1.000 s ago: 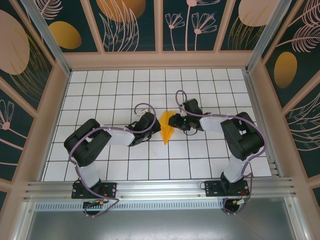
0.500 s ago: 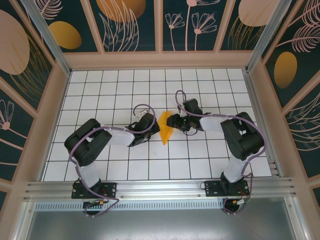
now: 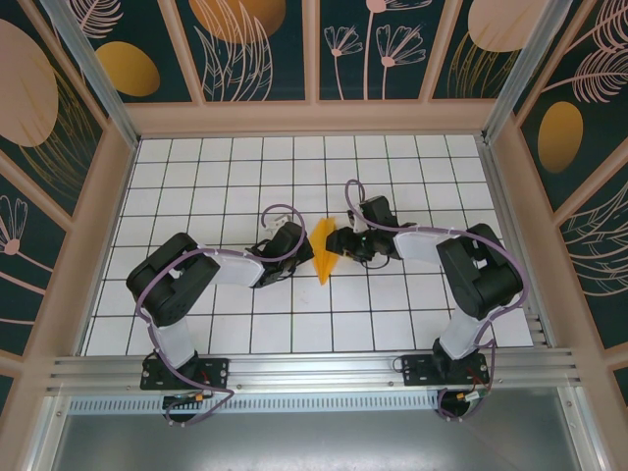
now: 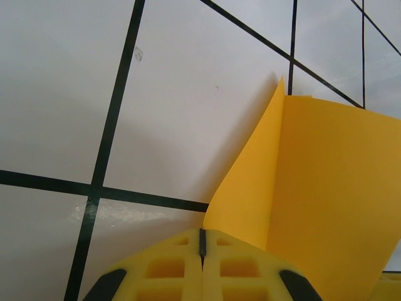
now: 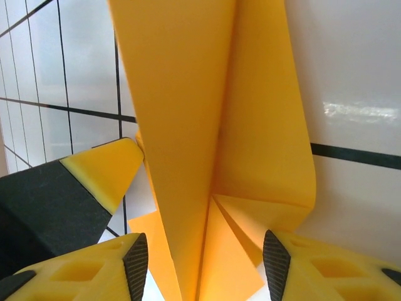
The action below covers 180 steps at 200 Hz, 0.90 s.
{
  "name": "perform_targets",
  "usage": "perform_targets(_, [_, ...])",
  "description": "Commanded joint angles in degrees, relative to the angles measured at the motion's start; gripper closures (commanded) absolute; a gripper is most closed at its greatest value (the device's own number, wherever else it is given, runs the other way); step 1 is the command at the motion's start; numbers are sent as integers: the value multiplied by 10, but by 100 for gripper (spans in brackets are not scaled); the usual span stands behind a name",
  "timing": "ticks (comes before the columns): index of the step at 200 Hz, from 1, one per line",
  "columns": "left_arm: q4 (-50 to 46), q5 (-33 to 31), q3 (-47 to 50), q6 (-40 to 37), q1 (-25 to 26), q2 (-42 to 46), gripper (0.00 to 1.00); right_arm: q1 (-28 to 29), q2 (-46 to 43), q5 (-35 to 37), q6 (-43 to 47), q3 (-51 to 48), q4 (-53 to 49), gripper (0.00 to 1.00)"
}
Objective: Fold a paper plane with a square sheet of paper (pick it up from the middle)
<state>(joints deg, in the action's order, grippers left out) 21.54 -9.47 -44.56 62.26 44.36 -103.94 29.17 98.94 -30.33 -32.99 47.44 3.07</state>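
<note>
White gridded tabletop [image 3: 196, 196], centre — creased orange paper sheet [image 3: 325, 250] sits between left gripper [image 4: 202, 251], fingers pressed together at its left edge, and right gripper [image 5: 203, 263], fingers spread astride it — an off-centre pinch could skew the fold.

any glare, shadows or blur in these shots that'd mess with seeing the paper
Right wrist: a glare streak on the white tile right of the paper, whose folds are sharp. Left wrist: the raised paper throws a soft shadow on the tile to its left. Top external: even light, shadows faint.
</note>
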Motion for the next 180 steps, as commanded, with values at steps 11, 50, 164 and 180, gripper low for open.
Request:
perform_targets(11, [-5, -4, 6, 8, -4, -7, 100, 12, -16, -27, 13, -9, -12, 45])
perform_targets(50, [-6, -1, 5, 8, -4, -6, 100, 19, -15, -44, 1, -8, 2, 49])
perform_targets(164, [9, 14, 16, 8, -4, 12, 100, 48, -6, 16, -40, -1, 35, 46])
perform_targets(180, [11, 14, 19, 9, -4, 14, 100, 48, -14, 31, -55, -7, 55, 46])
